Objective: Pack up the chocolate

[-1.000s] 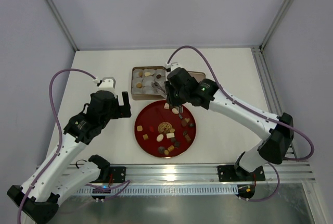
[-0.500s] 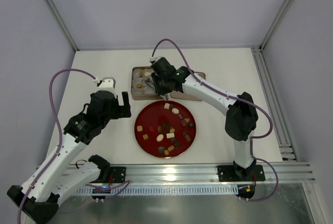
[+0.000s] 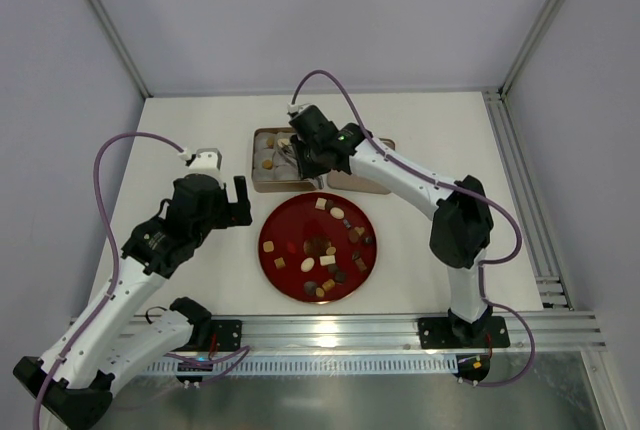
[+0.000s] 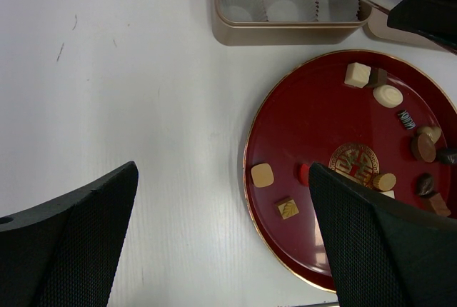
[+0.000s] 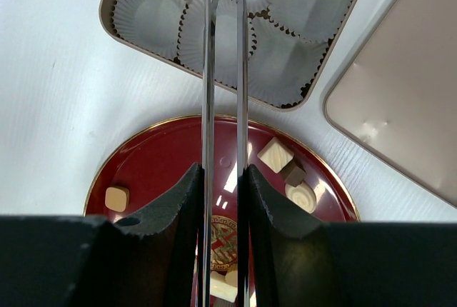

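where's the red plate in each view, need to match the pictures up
Top external: the round red plate with a gold rim lies mid-picture, just below the tan metal tin of paper cups.
Left wrist: right half, cut by the right edge, below the tin.
Right wrist: lower middle, behind the metal tweezers, below the tin.
Shared landmark: the tin.

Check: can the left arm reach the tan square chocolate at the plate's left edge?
Probably yes. The left fingers hang open by the plate, the tan square chocolate lies bare, and the right arm is over the tin.
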Motion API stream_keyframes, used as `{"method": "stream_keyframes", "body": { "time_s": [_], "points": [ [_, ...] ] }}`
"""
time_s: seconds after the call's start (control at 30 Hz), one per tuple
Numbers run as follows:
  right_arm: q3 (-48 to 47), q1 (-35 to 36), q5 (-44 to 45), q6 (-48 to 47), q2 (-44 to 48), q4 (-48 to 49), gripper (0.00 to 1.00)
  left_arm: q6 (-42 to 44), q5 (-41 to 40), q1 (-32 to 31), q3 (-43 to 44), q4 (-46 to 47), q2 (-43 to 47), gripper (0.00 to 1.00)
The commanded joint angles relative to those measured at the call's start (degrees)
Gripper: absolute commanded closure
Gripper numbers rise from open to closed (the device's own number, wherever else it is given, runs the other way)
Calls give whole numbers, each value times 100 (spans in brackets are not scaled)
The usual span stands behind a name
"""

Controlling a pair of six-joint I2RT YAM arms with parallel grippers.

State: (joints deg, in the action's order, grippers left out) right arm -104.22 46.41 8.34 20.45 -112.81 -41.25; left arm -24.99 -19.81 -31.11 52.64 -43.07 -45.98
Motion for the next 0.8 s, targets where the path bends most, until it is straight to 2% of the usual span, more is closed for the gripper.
{"method": "stream_keyframes", "body": {
  "time_s": [0.0,0.53,0.77],
  "points": [
    [-212,-18,98,-67,-30,39,70,56,-40,0,9,176,71,0],
    [-291,-36,106,-76,-56,-49,59,38,-49,0,-8,167,98,0],
    [-370,-36,150,-94,180,-155,59,30,-49,0,-8,167,98,0]
  ]
}}
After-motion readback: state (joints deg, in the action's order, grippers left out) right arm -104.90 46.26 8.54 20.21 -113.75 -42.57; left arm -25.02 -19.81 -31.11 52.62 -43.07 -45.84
